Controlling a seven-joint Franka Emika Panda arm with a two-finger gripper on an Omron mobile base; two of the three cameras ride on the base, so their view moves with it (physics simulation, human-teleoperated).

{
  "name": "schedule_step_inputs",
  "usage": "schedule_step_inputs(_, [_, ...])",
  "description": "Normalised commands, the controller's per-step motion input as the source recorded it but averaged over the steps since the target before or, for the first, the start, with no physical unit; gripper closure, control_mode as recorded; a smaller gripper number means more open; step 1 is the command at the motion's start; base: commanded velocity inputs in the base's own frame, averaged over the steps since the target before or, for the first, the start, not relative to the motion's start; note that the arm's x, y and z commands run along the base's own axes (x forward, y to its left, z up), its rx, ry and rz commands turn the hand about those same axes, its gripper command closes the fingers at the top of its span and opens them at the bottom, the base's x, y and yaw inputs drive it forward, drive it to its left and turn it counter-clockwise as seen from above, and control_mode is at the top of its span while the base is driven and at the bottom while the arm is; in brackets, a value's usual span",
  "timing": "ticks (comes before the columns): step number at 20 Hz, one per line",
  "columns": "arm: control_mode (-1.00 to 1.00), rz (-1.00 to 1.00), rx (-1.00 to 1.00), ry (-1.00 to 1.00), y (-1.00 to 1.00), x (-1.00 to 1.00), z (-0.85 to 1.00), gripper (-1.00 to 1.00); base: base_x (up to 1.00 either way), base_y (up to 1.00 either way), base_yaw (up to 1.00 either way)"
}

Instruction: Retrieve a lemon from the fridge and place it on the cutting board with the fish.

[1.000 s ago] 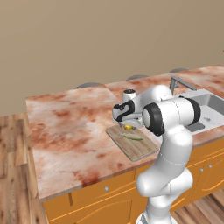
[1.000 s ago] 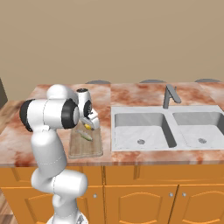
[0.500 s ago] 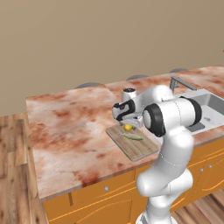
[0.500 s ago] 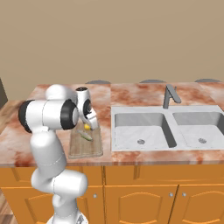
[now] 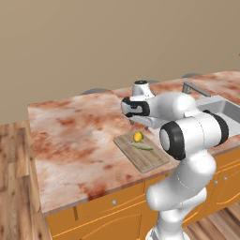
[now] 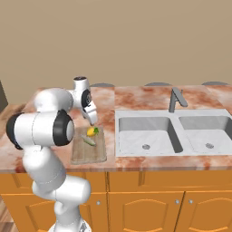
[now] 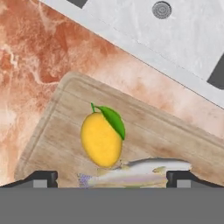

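The yellow lemon (image 7: 101, 139) with a green leaf lies on the wooden cutting board (image 7: 170, 135), touching the slender grey fish (image 7: 140, 173) beside it. Both base views show the same: the lemon (image 5: 138, 136) (image 6: 91, 132) and the fish (image 5: 142, 147) (image 6: 89, 141) rest on the cutting board (image 5: 145, 159) (image 6: 86, 154) near the counter's front edge. My gripper (image 5: 139, 124) (image 6: 93, 119) (image 7: 111, 179) hangs just above the lemon, pointing down. It is open, with nothing between its fingers. The fridge is out of view.
A double steel sink (image 6: 149, 136) (image 5: 225, 108) with a grey faucet (image 6: 174, 99) sits in the counter right of the board. The marble counter (image 5: 70, 136) stretches left of the board. Orange cabinet doors (image 6: 145, 204) run below.
The hand has lifted a little above the board, with its fingers spread slightly wider. The lemon stays lying beside the fish.
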Motion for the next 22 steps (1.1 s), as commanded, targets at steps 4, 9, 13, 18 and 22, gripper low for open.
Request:
schedule_step_inputs(4, [-1.00, -0.02, 0.01, 0.00, 0.00, -0.42, 0.94, -1.00, 0.00, 0.00, 0.00])
schedule_step_inputs(9, [-1.00, 0.08, 0.09, 0.01, -0.04, -0.65, 0.58, -1.00, 0.00, 0.00, 0.00])
schedule_step_inputs(13, [-1.00, 0.24, 0.13, -0.12, -0.25, -0.99, 0.21, -1.00, 0.00, 0.00, 0.00])
schedule_step_inputs(18, [-1.00, 0.29, 0.08, -0.13, -0.10, -0.94, 0.07, -1.00, 0.00, 0.00, 0.00])
schedule_step_inputs(22, [-1.00, 0.28, -0.03, -0.06, 0.01, -0.99, 0.16, -1.00, 0.00, 0.00, 0.00])
